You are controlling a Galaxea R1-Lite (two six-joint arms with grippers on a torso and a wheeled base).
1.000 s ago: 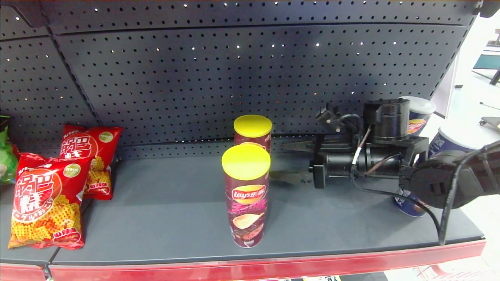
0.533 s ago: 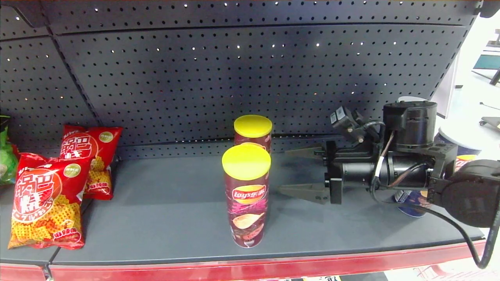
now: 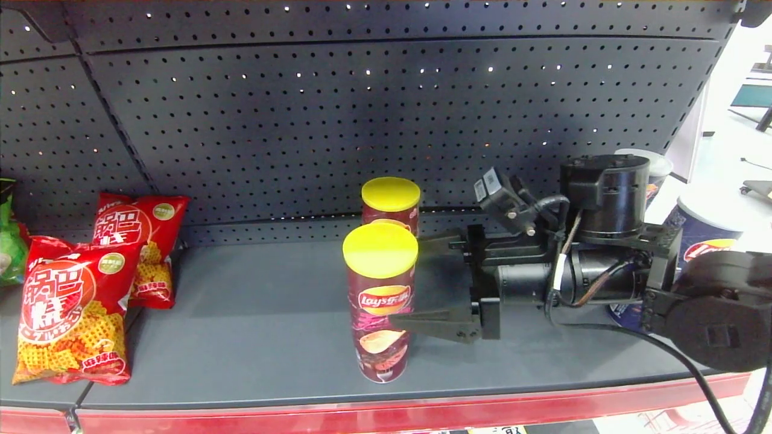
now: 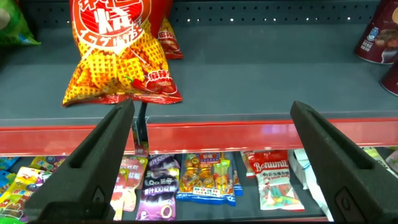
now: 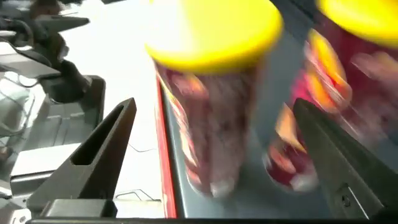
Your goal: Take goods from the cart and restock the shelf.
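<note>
Two maroon chip cans with yellow lids stand mid-shelf, the front can (image 3: 380, 301) before the back can (image 3: 390, 205). My right gripper (image 3: 413, 280) comes in from the right, open wide. One finger (image 3: 431, 322) lies in front of the front can and the other behind it. In the right wrist view the front can (image 5: 211, 106) sits between the fingers (image 5: 93, 162), with the back can (image 5: 348, 93) beside it. My left gripper (image 4: 212, 106) is open and holds nothing, low in front of the red shelf edge (image 4: 205, 127).
Red snack bags (image 3: 69, 313) (image 3: 142, 241) and a green bag (image 3: 9, 247) fill the shelf's left end. Blue chip cans with white lids (image 3: 705, 235) stand at the right end behind my arm. Candy packs (image 4: 199, 180) line the lower shelf. Bare shelf (image 3: 253, 313) lies between bags and cans.
My right gripper first drew back to the right and toward the shelf front, then pushed left with its fingers still spread wide, so they now flank the front can. The cans stayed put.
</note>
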